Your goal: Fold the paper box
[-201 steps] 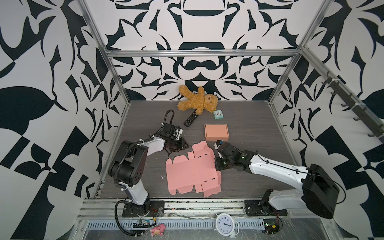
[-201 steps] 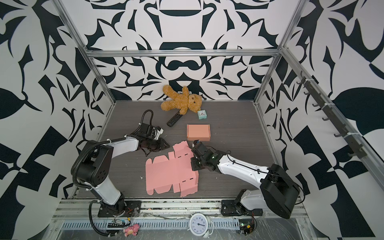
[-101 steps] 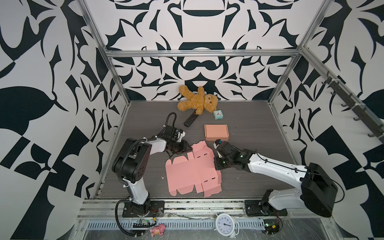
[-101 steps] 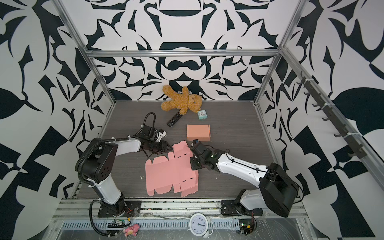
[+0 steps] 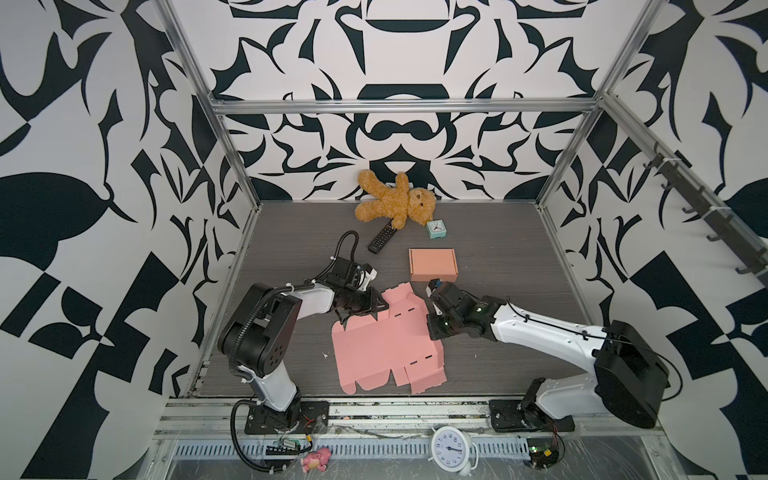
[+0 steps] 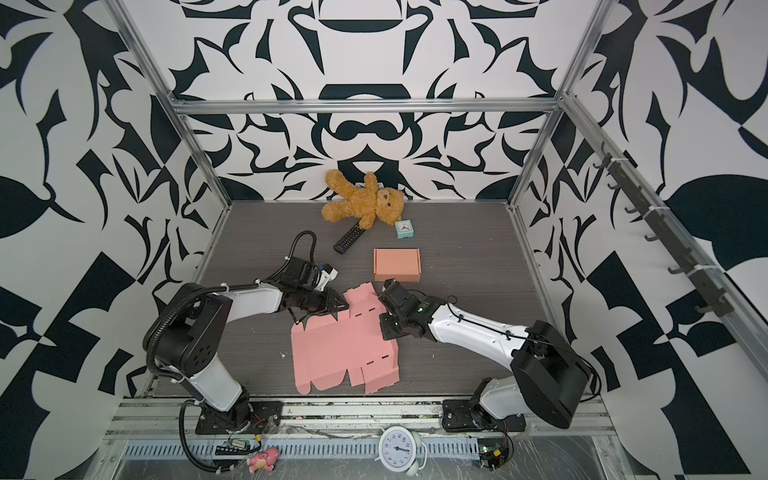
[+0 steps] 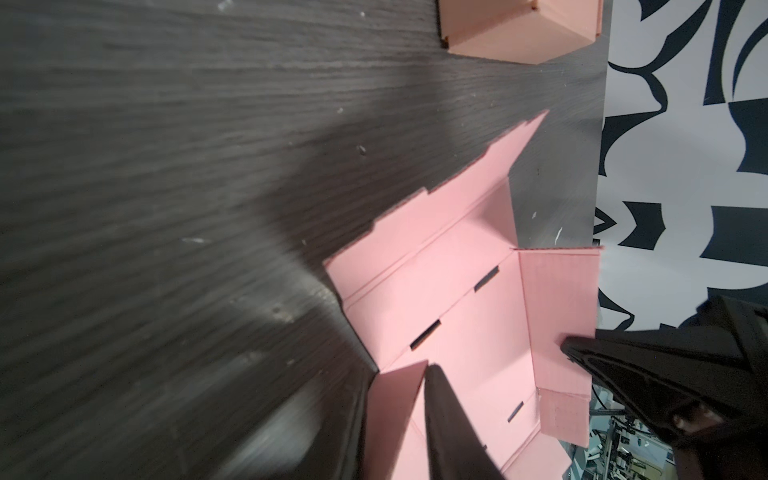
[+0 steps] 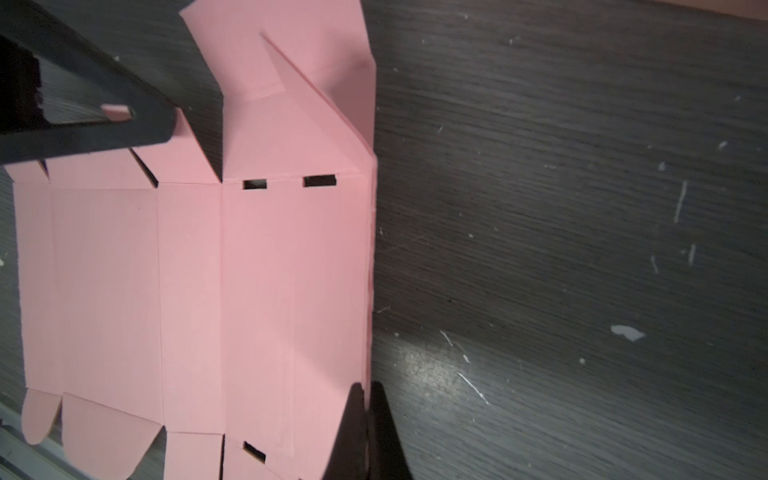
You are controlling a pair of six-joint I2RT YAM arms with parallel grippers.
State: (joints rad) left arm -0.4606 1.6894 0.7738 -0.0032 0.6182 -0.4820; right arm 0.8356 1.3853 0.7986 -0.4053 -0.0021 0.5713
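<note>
Progress: box blank (image 5: 382, 345) lying mostly flat, nearly all folds remaining.
Left gripper (image 7: 495, 355): part-open, straddling blank's corner.
Right gripper (image 8: 366, 390): clamping blank's edge.

You look into a small booth. Its white walls with big black swirly shapes (image 5: 395, 137) stand at the back and on both sides. The dark grey wood-look floor (image 5: 498, 232) lies flat and has tiny white specks on it. Shiny silver metal bars (image 5: 399, 106) run up the corners and across the back wall. A dark rail of hooks (image 5: 690, 189) sits on the right-hand wall. The light is soft and even.
</note>
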